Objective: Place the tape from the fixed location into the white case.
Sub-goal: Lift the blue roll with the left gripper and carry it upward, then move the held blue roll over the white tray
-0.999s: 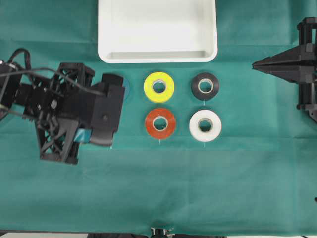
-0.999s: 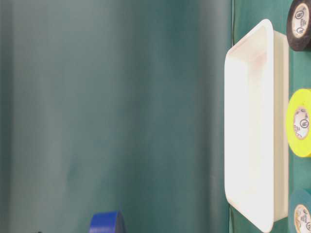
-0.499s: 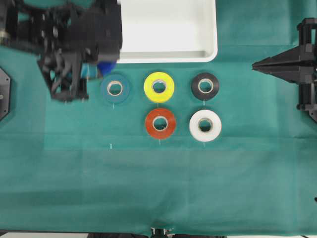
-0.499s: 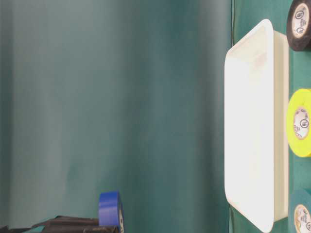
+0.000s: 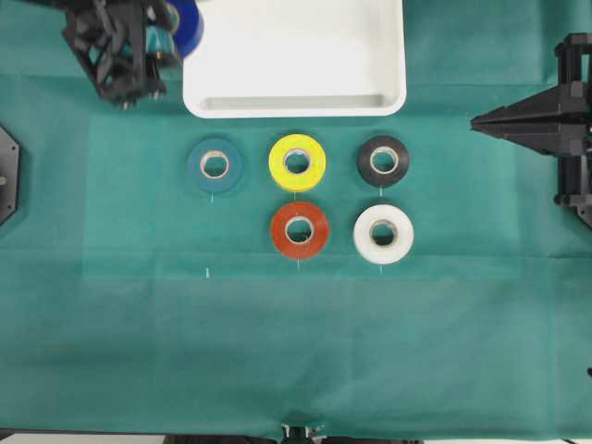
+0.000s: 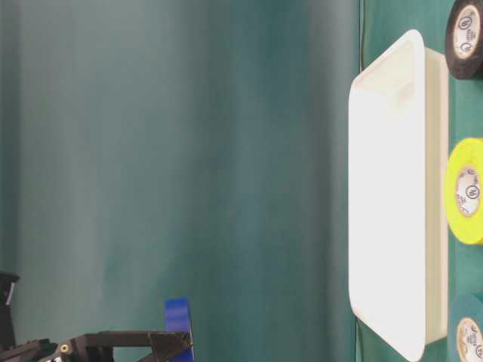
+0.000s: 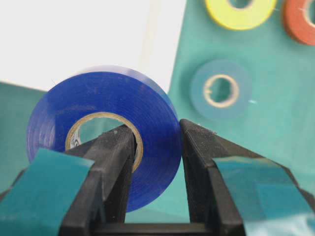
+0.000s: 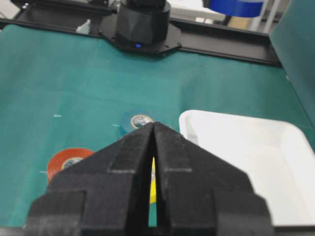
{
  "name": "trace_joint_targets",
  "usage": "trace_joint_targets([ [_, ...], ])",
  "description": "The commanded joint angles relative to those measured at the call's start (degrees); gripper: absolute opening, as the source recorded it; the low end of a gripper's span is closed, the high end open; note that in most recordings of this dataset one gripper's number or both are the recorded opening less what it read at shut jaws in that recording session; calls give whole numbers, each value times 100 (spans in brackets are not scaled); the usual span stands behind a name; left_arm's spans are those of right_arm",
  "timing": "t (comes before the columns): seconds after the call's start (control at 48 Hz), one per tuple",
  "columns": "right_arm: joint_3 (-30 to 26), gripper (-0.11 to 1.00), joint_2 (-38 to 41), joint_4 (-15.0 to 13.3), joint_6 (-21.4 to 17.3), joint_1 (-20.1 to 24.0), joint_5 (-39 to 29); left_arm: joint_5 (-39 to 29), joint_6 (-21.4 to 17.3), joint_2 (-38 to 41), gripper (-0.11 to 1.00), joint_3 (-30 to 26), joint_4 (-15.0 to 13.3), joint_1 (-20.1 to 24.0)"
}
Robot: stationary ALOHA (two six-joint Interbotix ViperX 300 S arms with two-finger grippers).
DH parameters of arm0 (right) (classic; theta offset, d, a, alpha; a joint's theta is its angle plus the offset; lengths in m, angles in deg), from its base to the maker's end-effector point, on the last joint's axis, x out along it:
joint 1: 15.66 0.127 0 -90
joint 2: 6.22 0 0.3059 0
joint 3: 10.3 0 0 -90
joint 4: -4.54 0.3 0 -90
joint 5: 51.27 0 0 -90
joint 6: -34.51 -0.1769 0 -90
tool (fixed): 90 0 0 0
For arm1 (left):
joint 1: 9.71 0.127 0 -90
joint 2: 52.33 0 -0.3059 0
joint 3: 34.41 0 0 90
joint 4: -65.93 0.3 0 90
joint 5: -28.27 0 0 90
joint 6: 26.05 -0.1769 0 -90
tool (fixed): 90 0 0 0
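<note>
In the overhead view the frame's top edge cuts off the left claw (image 5: 159, 37), the tape (image 5: 188, 26) and the far rim of the white case (image 5: 294, 100). At table level the bottom edge crops the tape (image 6: 178, 328). The right claw (image 8: 152, 142) hides most of the yellow roll (image 8: 153, 184). The teal roll (image 7: 221, 90) is blurred.

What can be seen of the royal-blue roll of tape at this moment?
The tape is a glossy royal-blue roll with a pale cardboard core. The left gripper holds it off the cloth: one finger goes through the core, the other presses the outer face, clamping the roll's wall. In the overhead view it sits at the left edge of the white case, partly over its rim. Nothing but the fingers touches it.
</note>
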State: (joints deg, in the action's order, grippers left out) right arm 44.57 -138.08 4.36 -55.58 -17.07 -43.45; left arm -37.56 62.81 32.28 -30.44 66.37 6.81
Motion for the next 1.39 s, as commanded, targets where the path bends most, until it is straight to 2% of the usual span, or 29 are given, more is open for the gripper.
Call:
trace_joint_targets([
  [0.0,-149,1,18,-9,0,-9,26,18,-9,-141,24,-88,18,62],
  [0.541,-176,0,0,-9,18,-9,-44,202,-18,290,24,-281,18,53],
  [0.624,-185,1,0,-9,18,0,-35,220,-44,448,24,-448,18,53],
  [1.103,-220,0,0,-9,9,-9,-44,492,-809,1512,24,-1696,18,149],
  [1.374,-246,0,0,-9,18,-9,-44,510,-940,1925,24,-2259,18,176],
])
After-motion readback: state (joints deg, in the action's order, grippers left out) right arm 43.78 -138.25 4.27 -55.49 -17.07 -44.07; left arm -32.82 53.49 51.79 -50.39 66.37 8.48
